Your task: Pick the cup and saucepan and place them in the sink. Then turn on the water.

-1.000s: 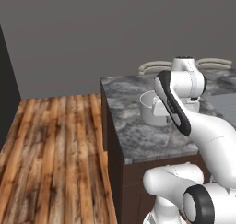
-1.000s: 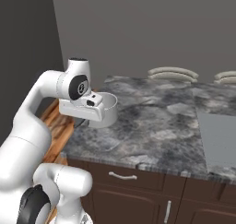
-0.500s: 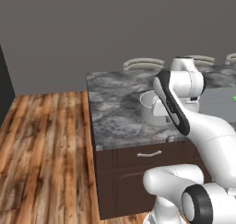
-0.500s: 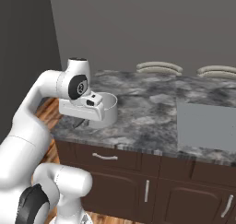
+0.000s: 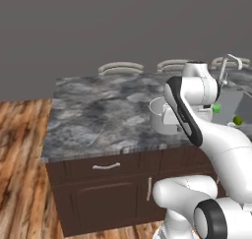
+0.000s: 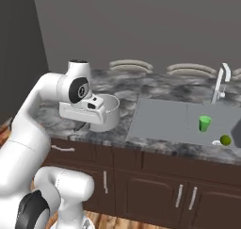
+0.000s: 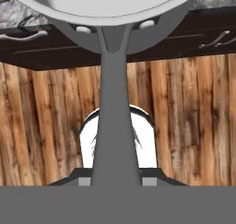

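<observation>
Gripping the saucepan (image 6: 104, 112) handle, claw (image 7: 115, 181) closed, cup (image 6: 204, 123) and ball (image 6: 225, 140) in sink (image 6: 160, 124).

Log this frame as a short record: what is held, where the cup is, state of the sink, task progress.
held: saucepan, gripped by its handle, carried above the counter left of the sink
gripper: gripper shut on the handle
cup: cup upright in the sink basin
other: small yellow-green ball in the basin near the cup
faucet: faucet at the back of the sink, no water visible
progress: cup placed; saucepan not yet in sink; water not on
</observation>
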